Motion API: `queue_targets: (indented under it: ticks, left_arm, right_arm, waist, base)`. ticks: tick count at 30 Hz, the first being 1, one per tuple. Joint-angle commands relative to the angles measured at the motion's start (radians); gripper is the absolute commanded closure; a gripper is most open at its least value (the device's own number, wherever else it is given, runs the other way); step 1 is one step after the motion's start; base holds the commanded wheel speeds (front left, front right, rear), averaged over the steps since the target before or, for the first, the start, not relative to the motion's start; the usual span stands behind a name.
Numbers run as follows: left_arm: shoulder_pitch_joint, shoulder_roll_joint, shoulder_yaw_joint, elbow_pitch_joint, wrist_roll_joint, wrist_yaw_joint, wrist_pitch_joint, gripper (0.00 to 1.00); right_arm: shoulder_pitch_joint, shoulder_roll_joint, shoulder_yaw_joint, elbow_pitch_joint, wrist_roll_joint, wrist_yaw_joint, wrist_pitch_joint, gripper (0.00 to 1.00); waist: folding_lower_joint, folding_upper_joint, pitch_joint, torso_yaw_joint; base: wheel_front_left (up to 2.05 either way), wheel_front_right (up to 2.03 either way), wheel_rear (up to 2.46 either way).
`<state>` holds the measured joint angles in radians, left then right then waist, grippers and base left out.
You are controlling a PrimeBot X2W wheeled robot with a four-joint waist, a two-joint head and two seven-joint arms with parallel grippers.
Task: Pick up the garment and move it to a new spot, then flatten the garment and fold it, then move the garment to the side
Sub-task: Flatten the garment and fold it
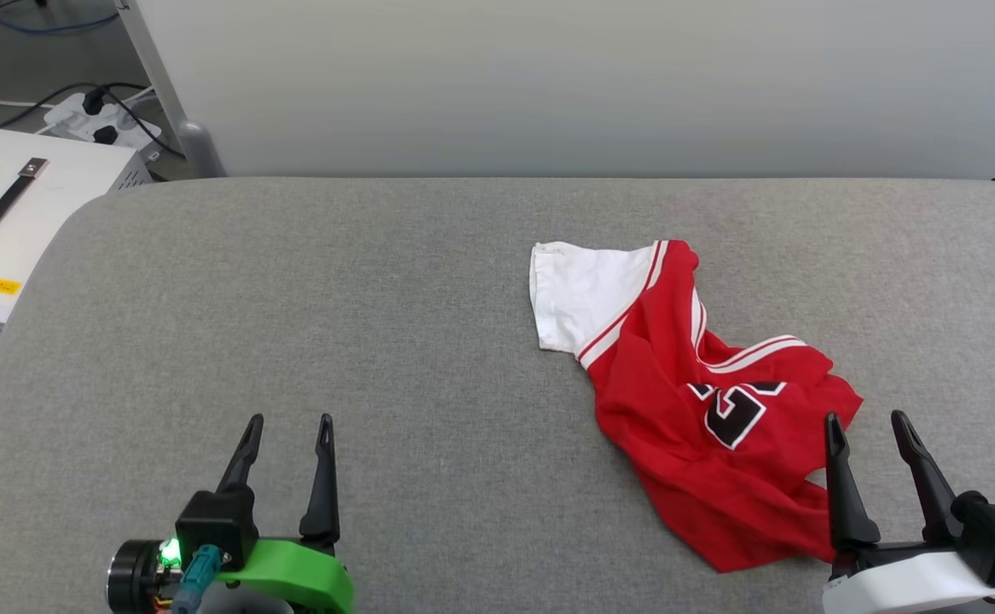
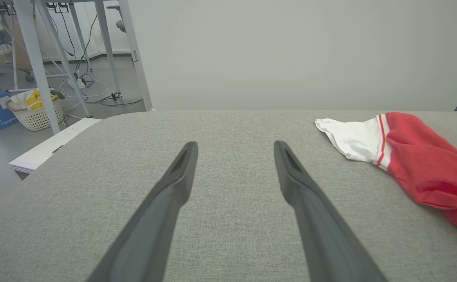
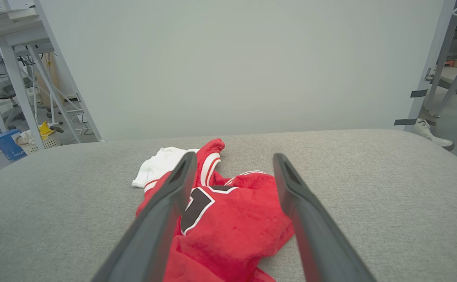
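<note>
Nearest to me, at the near edge of the grey fabric-covered tabletop [image 1: 378, 298], my left gripper [image 1: 290, 419] on its green mount has its two long dark fingers spread apart with nothing between them. In the left wrist view that gripper [image 2: 235, 144] points across bare grey cloth [image 2: 228, 235]. My right gripper [image 1: 866, 418], on a white mount towards the near right corner, also has its fingers spread apart and holds nothing. Seen from its own wrist, the right gripper [image 3: 234, 155] has the crumpled cloth lying between and beneath its fingers; I cannot tell whether they touch it.

The red jersey-style T-shirt with a white short sleeve, white-and-red striped trim and black white-outlined number [image 1: 659, 375] lies bunched on the right half of the tabletop, from close to the near edge back to near the far edge. Its [image 2: 420, 156] white sleeve points towards the far edge, well apart from my left gripper [image 3: 232, 219].

Beyond the far edge stands a plain pale panel [image 1: 548, 85]. Off the far left corner sits a white box with a black strap handle [image 1: 11, 213].
</note>
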<state>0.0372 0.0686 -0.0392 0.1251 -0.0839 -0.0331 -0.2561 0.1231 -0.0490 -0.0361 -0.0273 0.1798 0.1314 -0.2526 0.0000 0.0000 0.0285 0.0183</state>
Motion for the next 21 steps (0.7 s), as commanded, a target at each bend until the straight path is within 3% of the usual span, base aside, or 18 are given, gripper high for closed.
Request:
queue_targets:
  ticks: [1, 6, 14, 18, 21]
  left_arm:
    - [-0.023, -0.002, 0.007, 0.007, 0.011, -0.012, -0.006, 0.0]
    - [-0.133, 0.027, 0.0, 0.021, 0.032, -0.046, -0.006, 0.0]
    - [-0.443, 0.108, -0.069, 0.095, 0.044, -0.09, -0.006, 0.0]
    - [-0.616, 0.154, -0.148, 0.167, 0.036, -0.096, -0.006, 0.0]
    - [-0.753, 0.189, -0.263, 0.231, -0.014, -0.097, -0.006, 0.0]
  right_arm:
    - [-0.005, -0.001, 0.002, 0.003, 0.003, -0.001, -0.009, 0.0]
    - [-0.028, -0.001, 0.008, 0.001, 0.001, -0.001, -0.009, 0.0]
    - [-0.086, -0.001, 0.031, -0.012, 0.0, -0.001, -0.009, 0.0]
    - [-0.116, -0.001, 0.042, -0.017, 0.001, -0.001, -0.009, 0.0]
    - [-0.143, -0.001, 0.048, -0.024, 0.001, -0.001, -0.009, 0.0]
  waist:
    - [0.0, 0.0, 0.006, -0.003]
    - [0.0, 0.0, 0.031, -0.017]
    - [0.0, 0.0, 0.107, -0.061]
    - [0.0, 0.0, 0.155, -0.086]
    - [0.0, 0.0, 0.198, -0.103]
  base:
    - [0.0, 0.0, 0.0]
    - [0.0, 0.0, 0.0]
    - [0.0, 0.0, 0.0]
    - [0.0, 0.0, 0.0]
    - [0.0, 0.0, 0.0]
